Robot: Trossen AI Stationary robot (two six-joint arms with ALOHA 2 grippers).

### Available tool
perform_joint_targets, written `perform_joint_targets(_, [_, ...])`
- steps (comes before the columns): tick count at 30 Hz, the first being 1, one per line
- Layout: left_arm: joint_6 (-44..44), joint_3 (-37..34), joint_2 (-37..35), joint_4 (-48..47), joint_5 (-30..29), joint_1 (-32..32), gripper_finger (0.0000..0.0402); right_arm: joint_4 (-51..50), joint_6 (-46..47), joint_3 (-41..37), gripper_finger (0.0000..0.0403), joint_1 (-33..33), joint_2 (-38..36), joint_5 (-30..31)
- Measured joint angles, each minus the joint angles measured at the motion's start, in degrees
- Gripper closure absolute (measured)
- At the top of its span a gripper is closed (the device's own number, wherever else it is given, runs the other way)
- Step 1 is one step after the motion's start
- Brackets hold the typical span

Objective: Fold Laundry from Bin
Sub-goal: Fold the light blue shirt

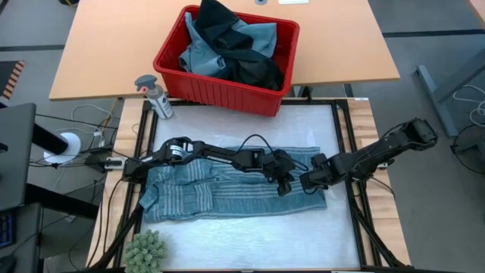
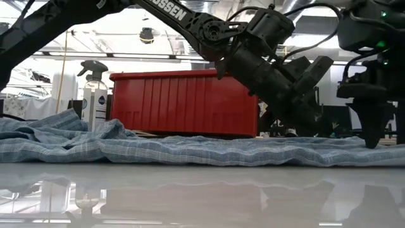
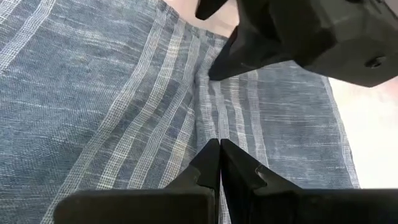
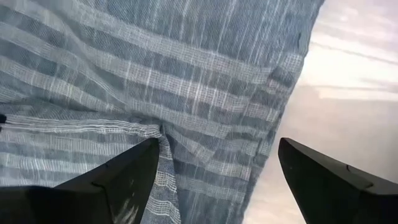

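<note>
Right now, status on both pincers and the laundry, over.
Left pincer shut, over striped cloth. Right pincer open at the cloth's right edge, holding nothing. More laundry piled in red bin. Arms close together; spray bottle clear of them.

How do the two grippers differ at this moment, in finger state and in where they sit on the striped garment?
The left gripper has its fingers pressed shut; the right gripper stands wide open. The left gripper sits over the middle right part of the striped garment, while the right gripper is at its right edge, partly over bare table. Shared: both are low over the same cloth, close together, and neither visibly holds it.
</note>
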Motion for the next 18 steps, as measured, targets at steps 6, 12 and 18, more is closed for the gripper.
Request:
perform_joint_targets(6, [0.0,0.0,0.0,0.0,0.0,0.0,0.0401,3.6,1.3,-3.1,0.0045,-1.4,0.0,-3.4])
perform_joint_targets(12, [0.2,0.0,0.0,0.0,0.0,0.0,0.0402,8.1,3.1,-5.6,0.0055,-2.3,0.5,-5.1])
perform_joint_targets(18, [1.0,0.0,0.0,0.0,0.0,0.0,0.0402,7.7,2.9,-5.6,0.0115,-3.6,1.6,-6.6])
